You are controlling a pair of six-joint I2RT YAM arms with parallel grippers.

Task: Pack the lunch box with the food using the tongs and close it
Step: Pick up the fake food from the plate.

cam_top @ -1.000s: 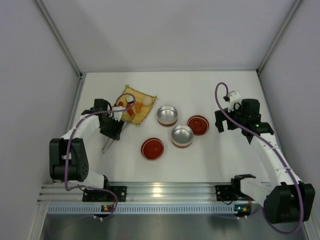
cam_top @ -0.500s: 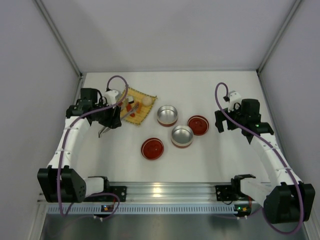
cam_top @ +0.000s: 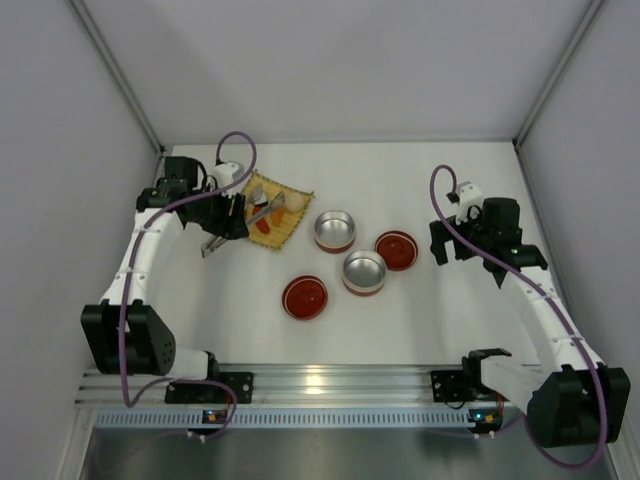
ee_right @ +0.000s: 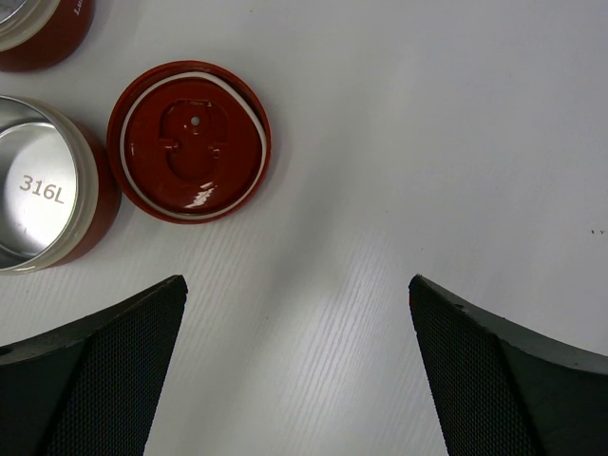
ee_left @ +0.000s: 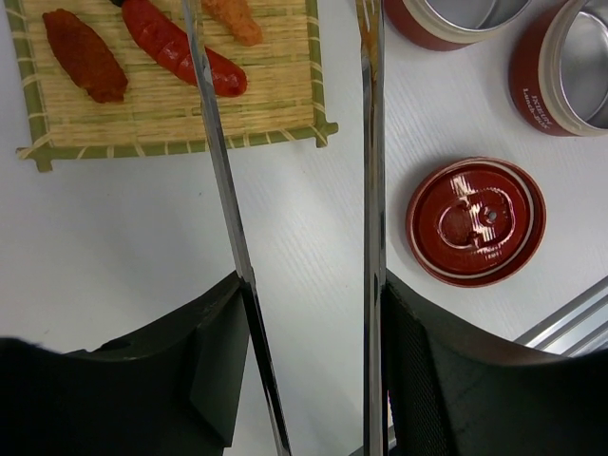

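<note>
Left wrist view showed the left gripper pinching the tongs, whose two slim silver arms ran apart toward 12 o'clock, tips out of sight. The right gripper hung spread and empty, a red lid at its 10 o'clock. The likeliest trouble was a slip: smooth metal on a rounded toy could squirt it off the yellow mat, or the tongs could twist in the pads. At 11 o'clock on the mat lay the glossy red elongated piece, crossed by one arm, beside a dark red piece and an orange piece.
</note>
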